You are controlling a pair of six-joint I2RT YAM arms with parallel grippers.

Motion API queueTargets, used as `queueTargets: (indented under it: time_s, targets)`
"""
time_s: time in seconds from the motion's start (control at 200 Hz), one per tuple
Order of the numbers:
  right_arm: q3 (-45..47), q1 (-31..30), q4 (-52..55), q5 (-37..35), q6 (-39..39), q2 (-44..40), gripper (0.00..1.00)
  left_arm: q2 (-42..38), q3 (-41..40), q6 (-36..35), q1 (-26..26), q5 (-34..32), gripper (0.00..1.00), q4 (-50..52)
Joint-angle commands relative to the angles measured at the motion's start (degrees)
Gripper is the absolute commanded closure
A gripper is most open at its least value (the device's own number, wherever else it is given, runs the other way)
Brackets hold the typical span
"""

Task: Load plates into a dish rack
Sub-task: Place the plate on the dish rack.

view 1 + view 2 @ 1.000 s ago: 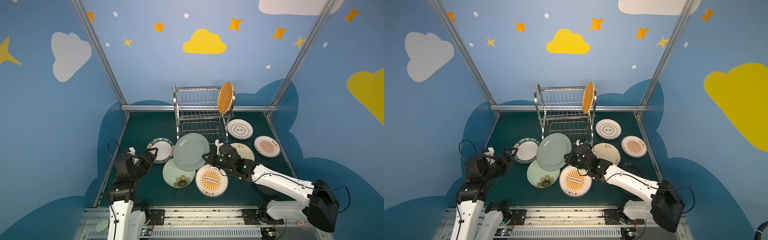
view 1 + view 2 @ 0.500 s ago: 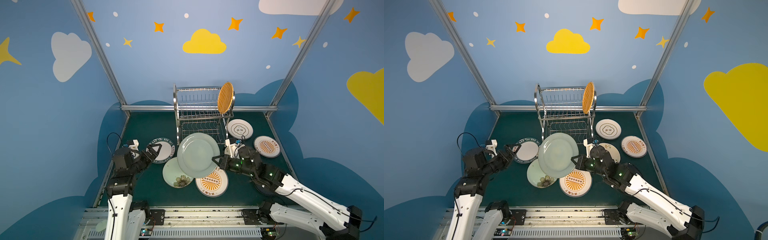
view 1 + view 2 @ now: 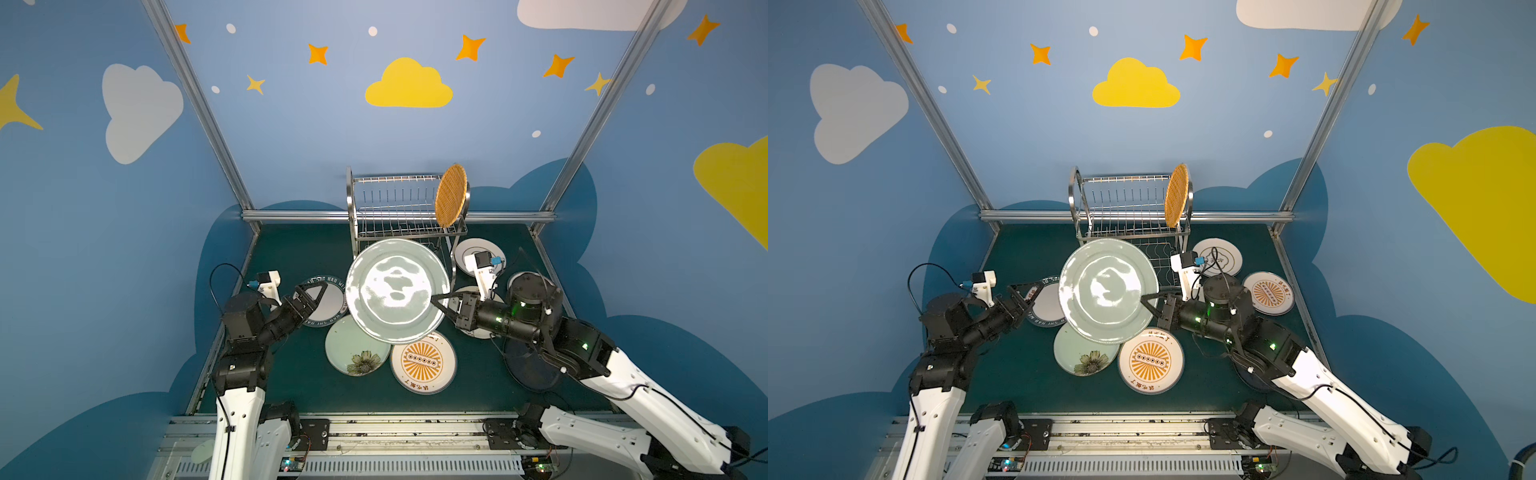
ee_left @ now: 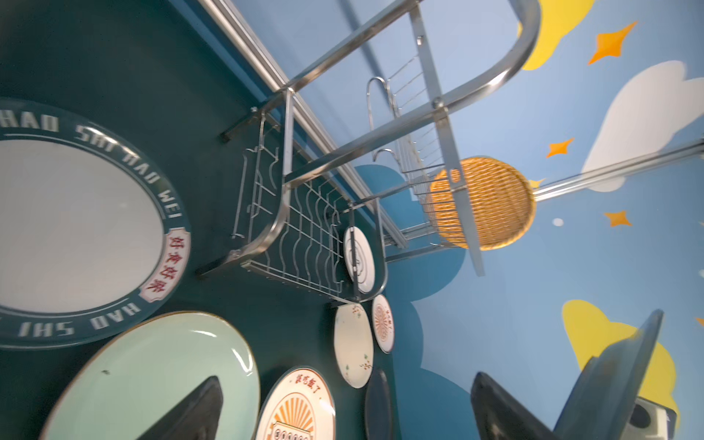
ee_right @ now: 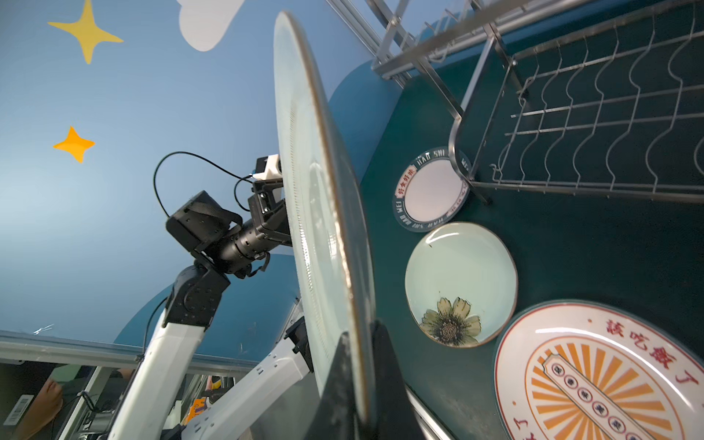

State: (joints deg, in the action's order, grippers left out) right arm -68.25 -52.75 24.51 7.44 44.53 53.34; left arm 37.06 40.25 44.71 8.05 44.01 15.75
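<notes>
Dish rack (image 3: 399, 208): shiny two-tier steel wire, beyond both grippers. Pale green plate (image 3: 397, 291): large, glossy, brown-edged, tilted clear of the table, rim pinched in right gripper (image 3: 438, 305). Woven orange plate (image 3: 451, 195) upright in the rack's top tier. Left gripper (image 3: 320, 297) spread wide, empty, by the green plate's opposite edge.

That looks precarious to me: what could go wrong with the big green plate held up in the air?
The right pincer grips the pale green plate only at one rim edge; it might slip and fall onto the flower-printed plate and sunburst plate below. Carried onward, it could also knock the dish rack or its woven orange plate.
</notes>
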Motion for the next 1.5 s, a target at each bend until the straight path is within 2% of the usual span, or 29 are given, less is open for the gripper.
queueTargets:
  time_s: [0.0, 0.155, 0.285, 0.476, 0.641, 1.036, 1.277, 1.497]
  targets:
    - [-7.0, 1.1, -7.1, -2.0, -3.9, 1.7, 1.00, -0.7, 0.0, 1.6, -1.5, 4.5, 0.00, -8.1]
    - [-14.5, 4.1, -6.3, -3.2, -6.3, 7.6, 1.00, -1.2, 1.5, -1.8, -4.9, 5.0, 0.00, -7.9]
    - [-22.6, 6.4, -3.4, -8.1, -10.3, 13.3, 1.00, -2.0, 1.0, -4.7, -7.5, 6.7, 0.00, -7.1]
    - [-33.4, 8.9, 1.3, -18.0, -16.2, 21.2, 1.00, -4.7, -0.4, -5.1, -7.7, 7.7, 0.00, -7.3]
    - [-40.8, 10.2, 3.3, -25.4, -20.9, 26.7, 1.00, -7.3, -1.7, -5.7, -7.7, 5.8, 0.00, -6.2]
    - [-59.9, 11.3, 8.1, -42.8, -33.4, 40.6, 1.00, -7.8, -1.8, -5.3, -6.7, 7.1, 0.00, -6.6]
    - [-63.9, 11.3, 6.0, -52.0, -40.6, 45.1, 1.00, -7.3, -1.8, -5.0, -6.2, 7.2, 0.00, -7.0]
    - [-67.0, 11.3, 6.2, -54.7, -43.0, 48.9, 1.00, -7.0, -1.8, -5.0, -5.9, 7.1, 0.00, -7.0]
